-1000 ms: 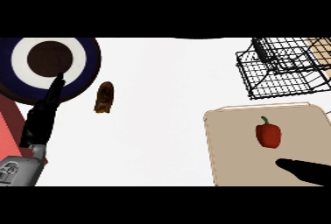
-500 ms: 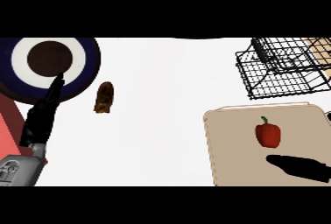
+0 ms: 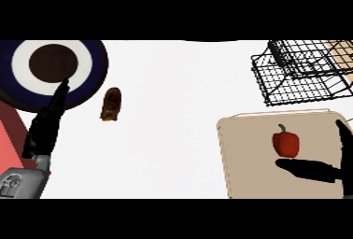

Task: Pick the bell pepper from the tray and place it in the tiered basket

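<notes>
Right hand (image 3: 310,170) has moved up and left since the earlier frame, now just below the red bell pepper (image 3: 286,144) on the beige tray (image 3: 244,158), fingers apart, 1 showing right of the pepper, nothing held. Left hand (image 3: 45,126) unchanged, fingers straight, over the blue-and-white plate (image 3: 86,60). Wire tiered basket (image 3: 303,72) sits beyond the tray. Brown item (image 3: 111,104) on the worktop (image 3: 179,93). No readable writing.

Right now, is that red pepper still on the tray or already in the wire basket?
On the tray. The bell pepper lies on the tan tray, stem pointing away, with the right hand open around it; the tiered basket stands apart.
</notes>
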